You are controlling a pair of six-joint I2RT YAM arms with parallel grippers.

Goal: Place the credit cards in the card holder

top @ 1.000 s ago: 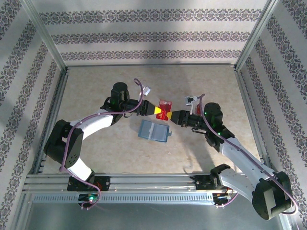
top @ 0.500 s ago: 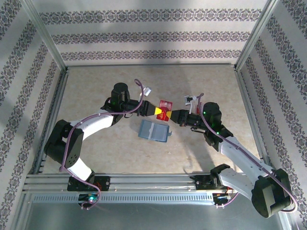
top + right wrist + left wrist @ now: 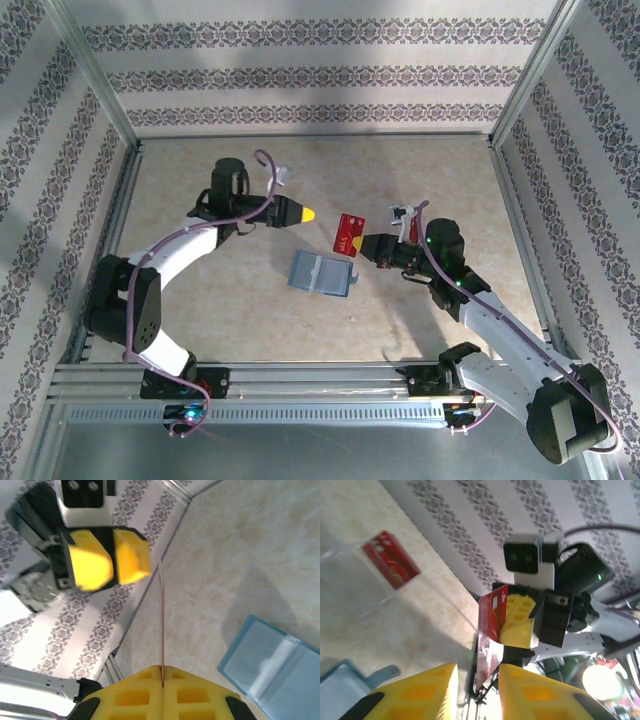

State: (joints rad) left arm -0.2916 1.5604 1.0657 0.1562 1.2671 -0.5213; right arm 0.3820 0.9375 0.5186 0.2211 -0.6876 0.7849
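You have the red card (image 3: 348, 233), thin and flat, up in the air on its edge. The right pincer (image 3: 364, 244) pinches it tight. Some of its print is too small to read. The left pincer (image 3: 306, 213) is spread a little and empty. Near the card, the blue card holder (image 3: 322, 273) lies open on the table (image 3: 440, 180).

Robot lab test cell: aluminium frame (image 3: 320, 378), patterned wall panels (image 3: 320, 70), beige tabletop (image 3: 250, 320).

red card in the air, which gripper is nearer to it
Right. The right gripper is shut on the red card, clamping its edge. The left gripper is apart from it, off to the card's left in the top view, with nothing between its fingers.
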